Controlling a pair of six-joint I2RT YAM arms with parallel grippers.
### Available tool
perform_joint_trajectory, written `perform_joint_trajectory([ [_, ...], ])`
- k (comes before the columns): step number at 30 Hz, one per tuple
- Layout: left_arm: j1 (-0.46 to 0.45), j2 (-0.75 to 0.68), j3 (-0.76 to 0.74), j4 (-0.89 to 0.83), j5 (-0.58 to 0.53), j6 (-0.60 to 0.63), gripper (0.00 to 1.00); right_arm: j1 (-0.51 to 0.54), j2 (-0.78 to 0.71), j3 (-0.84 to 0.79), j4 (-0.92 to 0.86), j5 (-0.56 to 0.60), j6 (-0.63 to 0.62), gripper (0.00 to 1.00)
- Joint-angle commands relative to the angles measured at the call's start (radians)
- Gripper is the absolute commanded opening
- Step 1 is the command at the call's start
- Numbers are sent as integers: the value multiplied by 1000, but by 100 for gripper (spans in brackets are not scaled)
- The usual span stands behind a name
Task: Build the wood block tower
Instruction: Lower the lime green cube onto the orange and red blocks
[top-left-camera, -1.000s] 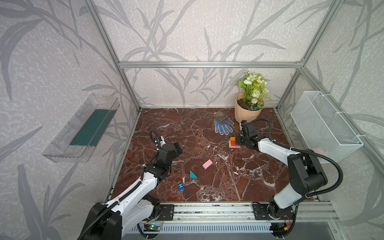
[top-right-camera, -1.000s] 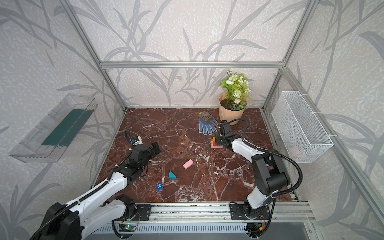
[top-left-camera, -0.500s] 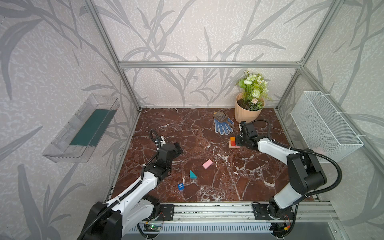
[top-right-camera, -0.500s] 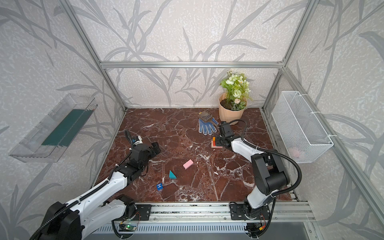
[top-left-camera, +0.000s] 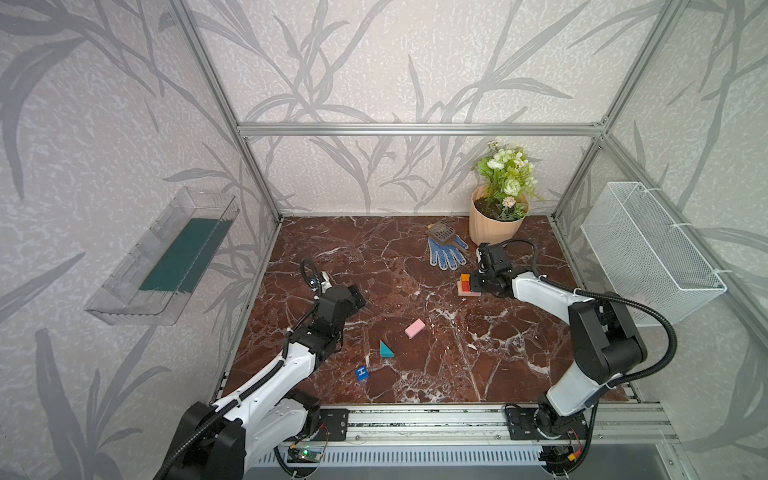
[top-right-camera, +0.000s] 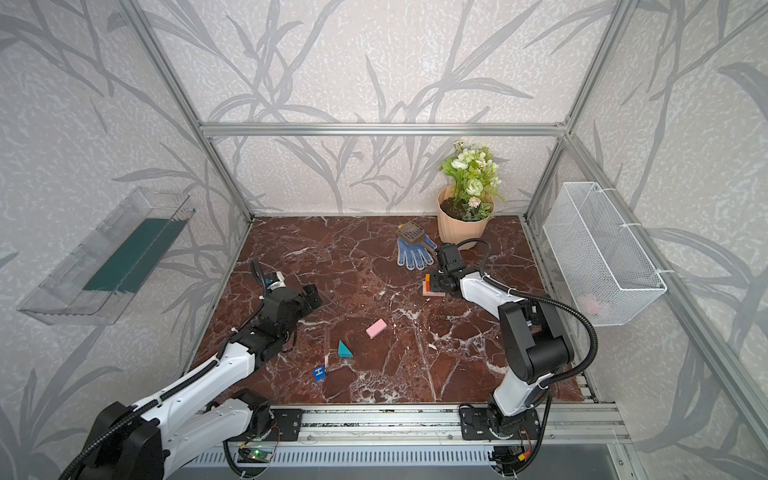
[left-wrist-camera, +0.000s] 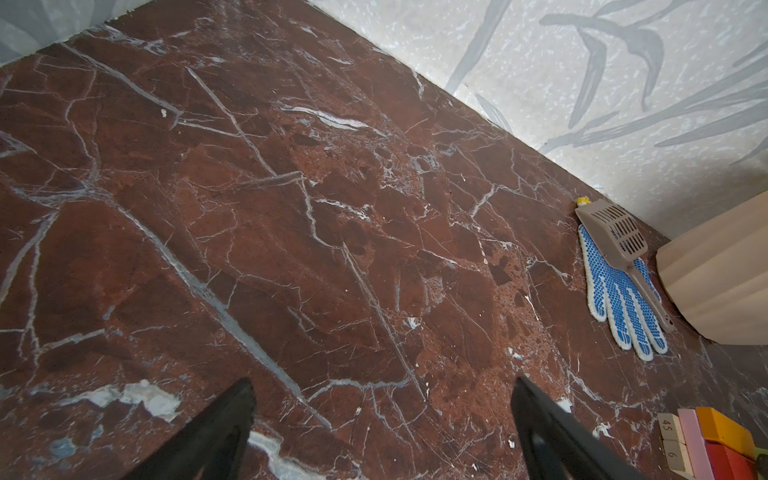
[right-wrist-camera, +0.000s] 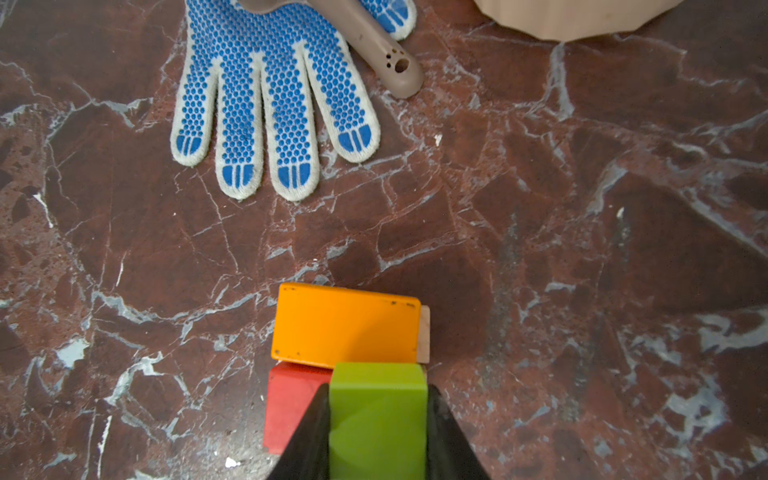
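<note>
Right jaws clamp the lime cube (right-wrist-camera: 377, 415) at the tower (top-left-camera: 465, 286) (2 o'clock on the surface (top-left-camera: 374, 257)); left jaws stand apart.

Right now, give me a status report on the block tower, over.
Right gripper shut on lime cube, at the tower. Left gripper open, empty. Pink block, teal wedge, blue H cube lie loose. Glove beside tower, not blocking.
</note>
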Motion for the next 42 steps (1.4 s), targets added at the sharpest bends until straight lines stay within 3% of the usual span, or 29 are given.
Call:
perform_joint_trajectory([
  [1,5,5,31,-6,-5,-13,97,-3,9,33,-29,-2,-5,5],
  [15,5,6,33,-7,-4,-14,97,-4,40,42,-38,-1,-5,6],
  [25,5,9,33,-6,-5,-14,97,-3,43,46,-45,5,-2,25],
  [42,5,11,33,-6,0,-14,97,-3,33,37,-38,0,-4,47],
])
